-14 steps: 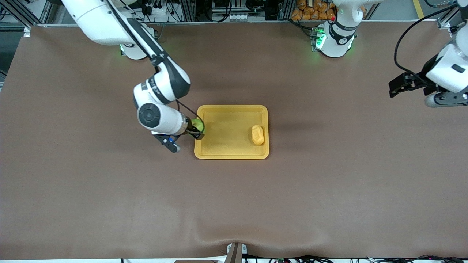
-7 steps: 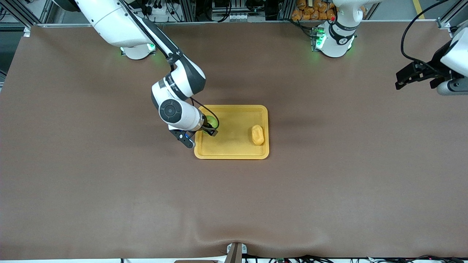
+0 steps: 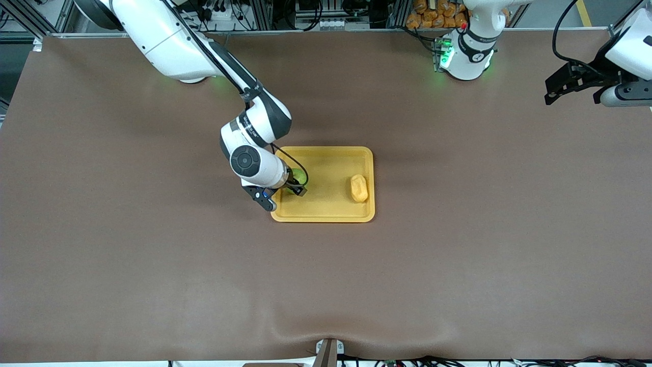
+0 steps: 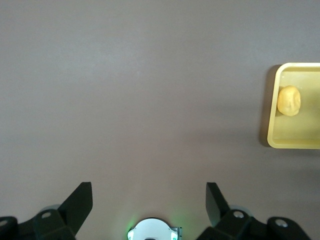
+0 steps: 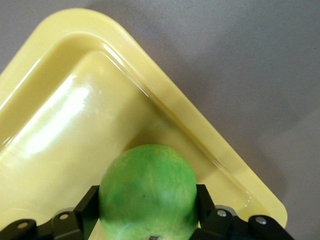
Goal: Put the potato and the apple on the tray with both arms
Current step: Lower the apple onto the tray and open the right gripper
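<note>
The yellow-orange tray lies mid-table. The potato rests in it at the end toward the left arm; it also shows in the left wrist view. My right gripper is shut on the green apple and holds it over the tray's end toward the right arm. In the right wrist view the apple sits between the black fingers above the tray's corner. My left gripper is open and empty, up over the table's left-arm end; its fingers stand wide apart.
The brown mat covers the whole table. The arm bases glow green along the edge farthest from the front camera. A small bracket sits at the nearest edge.
My right gripper has carried the apple from the tray's rim to over its inside. My left arm has risen and drawn back toward the far edge of the table.
</note>
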Motion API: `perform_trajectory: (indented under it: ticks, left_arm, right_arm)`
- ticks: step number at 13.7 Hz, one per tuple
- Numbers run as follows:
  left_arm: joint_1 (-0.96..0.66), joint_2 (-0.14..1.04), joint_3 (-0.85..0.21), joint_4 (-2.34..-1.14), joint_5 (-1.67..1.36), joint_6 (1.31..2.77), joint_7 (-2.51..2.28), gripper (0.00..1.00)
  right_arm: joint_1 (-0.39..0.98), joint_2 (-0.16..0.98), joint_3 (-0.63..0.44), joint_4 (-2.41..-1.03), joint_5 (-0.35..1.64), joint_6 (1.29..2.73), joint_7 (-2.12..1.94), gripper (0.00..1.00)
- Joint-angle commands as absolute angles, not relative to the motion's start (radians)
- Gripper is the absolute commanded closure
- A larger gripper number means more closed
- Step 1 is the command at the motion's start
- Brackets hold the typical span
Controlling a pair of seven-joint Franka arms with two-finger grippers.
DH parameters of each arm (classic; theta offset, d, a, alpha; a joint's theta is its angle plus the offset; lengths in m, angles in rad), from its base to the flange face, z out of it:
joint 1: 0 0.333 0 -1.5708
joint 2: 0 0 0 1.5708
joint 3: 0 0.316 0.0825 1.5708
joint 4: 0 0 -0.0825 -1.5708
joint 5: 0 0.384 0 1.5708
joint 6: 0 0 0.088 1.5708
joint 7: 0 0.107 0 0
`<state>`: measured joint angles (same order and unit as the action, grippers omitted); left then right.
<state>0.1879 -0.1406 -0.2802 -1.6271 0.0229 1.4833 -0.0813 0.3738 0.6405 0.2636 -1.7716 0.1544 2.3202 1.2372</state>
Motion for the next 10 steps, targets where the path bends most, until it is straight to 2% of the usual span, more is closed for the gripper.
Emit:
perform_trajectory:
  ticks: [1, 2, 3, 7, 10]
  left_arm:
    - [0.201, -0.16, -0.279, -1.64, -0.003, 1.473, -0.064, 0.0]
    - [0.201, -0.155, -0.278, -1.637, -0.003, 1.473, -0.06, 0.0]
    - [0.201, -0.153, -0.278, -1.635, -0.003, 1.473, -0.06, 0.0]
    - [0.198, -0.143, -0.281, -1.626, -0.003, 1.473, -0.055, 0.0]
    - [0.195, -0.137, -0.282, -1.626, -0.003, 1.473, -0.037, 0.0]
  right_arm:
    - [0.391, 0.66, 0.253, -1.749, 0.135, 2.339, 1.267, 0.64]
    - [0.388, 0.66, 0.253, -1.749, 0.135, 2.335, 1.269, 0.04]
    - [0.385, 0.658, 0.253, -1.746, 0.135, 2.332, 1.266, 0.0]
    - [0.373, 0.649, 0.252, -1.738, 0.137, 2.301, 1.253, 0.0]
    - [0.351, 0.647, 0.252, -1.631, 0.137, 2.122, 1.259, 0.0]
